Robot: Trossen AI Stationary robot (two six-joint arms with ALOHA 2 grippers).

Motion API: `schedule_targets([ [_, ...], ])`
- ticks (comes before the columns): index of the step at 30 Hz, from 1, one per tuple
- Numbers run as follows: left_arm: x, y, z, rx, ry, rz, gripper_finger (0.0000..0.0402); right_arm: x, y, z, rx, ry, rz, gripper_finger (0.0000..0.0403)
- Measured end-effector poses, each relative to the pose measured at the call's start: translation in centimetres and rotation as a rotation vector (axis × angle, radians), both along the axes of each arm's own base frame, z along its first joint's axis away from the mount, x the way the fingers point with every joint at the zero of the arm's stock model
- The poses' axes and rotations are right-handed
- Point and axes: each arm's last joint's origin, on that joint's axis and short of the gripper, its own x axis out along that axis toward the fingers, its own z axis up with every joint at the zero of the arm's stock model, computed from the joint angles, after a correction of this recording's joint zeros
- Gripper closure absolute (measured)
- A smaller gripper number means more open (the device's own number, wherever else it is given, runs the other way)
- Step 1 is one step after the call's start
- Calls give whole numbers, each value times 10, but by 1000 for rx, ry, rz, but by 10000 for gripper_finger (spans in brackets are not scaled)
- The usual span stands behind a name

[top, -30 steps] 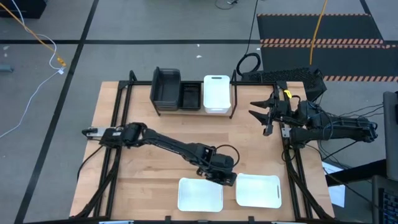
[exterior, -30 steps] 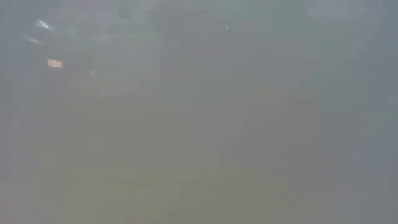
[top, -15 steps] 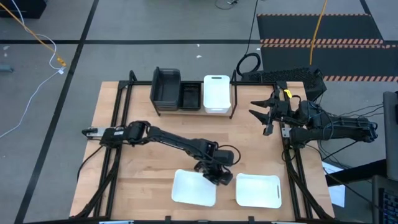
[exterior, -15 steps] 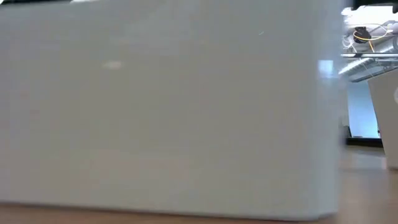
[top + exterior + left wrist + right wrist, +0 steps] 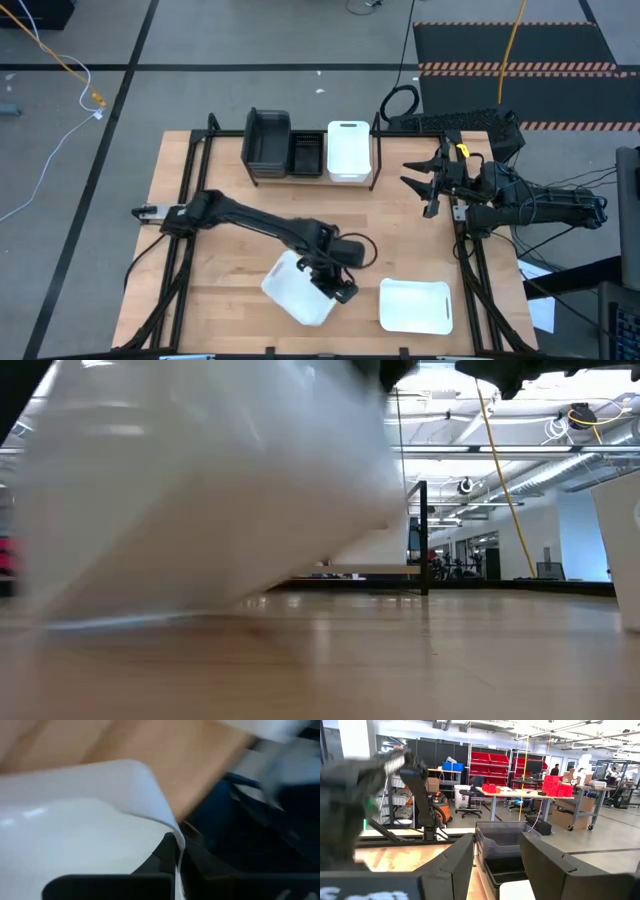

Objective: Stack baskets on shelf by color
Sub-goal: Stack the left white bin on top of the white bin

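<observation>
Already on the shelf [image 5: 378, 150] at the table's far edge: grey basket [image 5: 266, 142], black basket [image 5: 306, 155], white basket [image 5: 348, 152]. Left gripper [image 5: 335, 283] clamped on a tilted white basket [image 5: 295, 288] near the front edge. Second white basket [image 5: 414, 306] waiting, front right corner. Right gripper [image 5: 430, 186] idle, fingers spread, by the right edge.

Tilted white basket [image 5: 200, 490] fills left, blurred, lifted above wooden table [image 5: 420, 660].

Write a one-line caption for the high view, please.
Left gripper grips a tilted white basket near the table's front edge; a second white basket lies beside it.
</observation>
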Motion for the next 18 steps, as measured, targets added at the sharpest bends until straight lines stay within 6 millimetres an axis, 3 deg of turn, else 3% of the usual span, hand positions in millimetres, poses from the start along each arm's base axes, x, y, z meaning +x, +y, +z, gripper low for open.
schedule_targets([
  [6, -34, -5, 75, 11, -254, -150, 398, 0, 0, 0, -1, -2, 0, 244],
  [9, -60, 0, 109, 139, -338, -154, 399, 0, 0, 0, -1, -5, 0, 244],
  [13, -81, 11, 137, 335, -471, -171, 399, 0, 0, 0, -2, -5, -1, 244],
  [18, -97, 21, 177, 671, -835, -394, 396, 0, 0, 0, -9, -3, -3, 244],
])
